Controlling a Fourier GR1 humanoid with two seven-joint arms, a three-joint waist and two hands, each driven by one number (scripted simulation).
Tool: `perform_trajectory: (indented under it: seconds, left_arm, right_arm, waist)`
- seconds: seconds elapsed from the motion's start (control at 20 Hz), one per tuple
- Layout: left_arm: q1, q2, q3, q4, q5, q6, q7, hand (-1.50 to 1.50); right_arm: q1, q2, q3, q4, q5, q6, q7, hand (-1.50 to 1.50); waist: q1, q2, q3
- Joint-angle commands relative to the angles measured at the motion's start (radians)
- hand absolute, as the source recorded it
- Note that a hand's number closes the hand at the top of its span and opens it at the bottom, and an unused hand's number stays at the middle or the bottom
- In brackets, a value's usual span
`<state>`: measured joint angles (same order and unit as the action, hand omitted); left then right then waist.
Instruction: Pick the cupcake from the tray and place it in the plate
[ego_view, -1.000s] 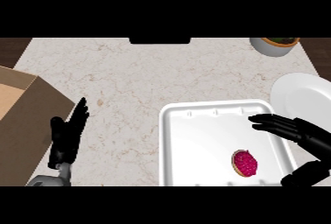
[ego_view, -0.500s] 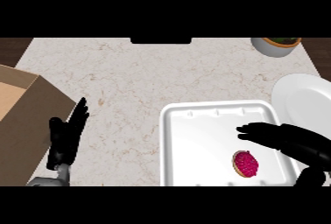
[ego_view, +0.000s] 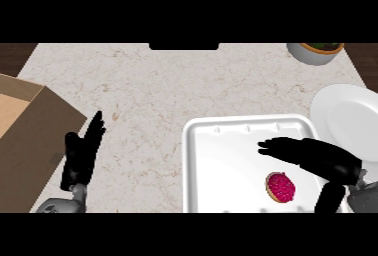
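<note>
While the cupcake (ego_view: 280, 187) sits in the tray (ego_view: 221, 165), toward its near right part, the right hand (ego_view: 319, 156) hangs just over it, fingers spread, thumb apart, holding nothing. Left hand (ego_view: 81, 155) rests open at the view's left, over the surface (ego_view: 162, 85). Cupcake likely light, soft, crumbly; top would smear. Best taken low, by the sides. Plate (ego_view: 347, 120) just beside the tray, to its right.
</note>
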<state>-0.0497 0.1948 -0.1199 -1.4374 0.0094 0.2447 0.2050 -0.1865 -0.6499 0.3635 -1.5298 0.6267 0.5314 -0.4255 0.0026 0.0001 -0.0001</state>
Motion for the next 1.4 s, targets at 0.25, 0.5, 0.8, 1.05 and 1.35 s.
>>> perform_trajectory:
  seconds: [0.25, 0.5, 0.8, 1.05, 1.35]
  left_arm:
    - [0.0, -0.016, 0.038, -0.042, -0.028, -0.028, 0.041, 0.0]
    - [0.038, -0.063, 0.027, -0.055, -0.065, -0.015, 0.025, 0.0]
    - [0.047, -0.083, 0.037, -0.036, -0.089, -0.027, -0.011, 0.0]
    - [0.027, -0.065, 0.081, -0.023, -0.05, -0.076, 0.014, 0.0]
    - [-0.034, -0.085, 0.094, 0.032, -0.08, -0.072, 0.0, 0.0]
  right_arm:
    - [0.053, 0.11, 0.0, 0.024, 0.16, 0.007, -0.026, -1.5]
    - [0.023, 0.136, -0.057, 0.029, 0.19, 0.077, -0.05, -1.5]
    - [0.095, 0.174, -0.039, 0.036, 0.28, 0.029, -0.064, -1.5]
    - [0.053, 0.181, -0.055, 0.088, 0.321, -0.061, -0.172, 1.5]
    - [0.033, 0.213, -0.087, 0.127, 0.379, -0.11, -0.225, 1.5]
  waist:
    - [-0.001, 0.0, 0.0]
    - [-0.001, -0.001, 0.0]
    - [-0.003, -0.001, 0.0]
    - [-0.002, 0.0, 0.0]
    - [-0.003, 0.0, 0.0]
